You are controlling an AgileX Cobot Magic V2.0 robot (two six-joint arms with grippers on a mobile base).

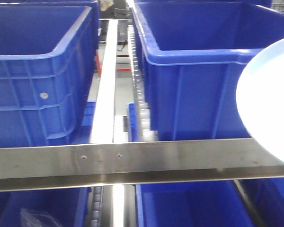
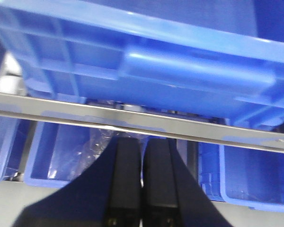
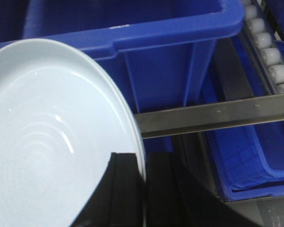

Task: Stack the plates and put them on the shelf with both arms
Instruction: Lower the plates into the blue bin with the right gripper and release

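Blue crates (image 1: 38, 71) line a steel-railed shelf (image 1: 132, 161). Right gripper (image 3: 144, 189) pinches the rim of a pale plate (image 3: 52, 156), apparently one, before the rail; left gripper (image 2: 142, 184) rides pressed together, empty.

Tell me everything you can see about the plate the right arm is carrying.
The plate is round, shallow, glossy pale bluish-white, plain, with a low upturned rim. It is tilted, its rim pinched between the right gripper's black fingers. It hangs before a blue bin and the shelf's metal rail. Only one plate is discernible.
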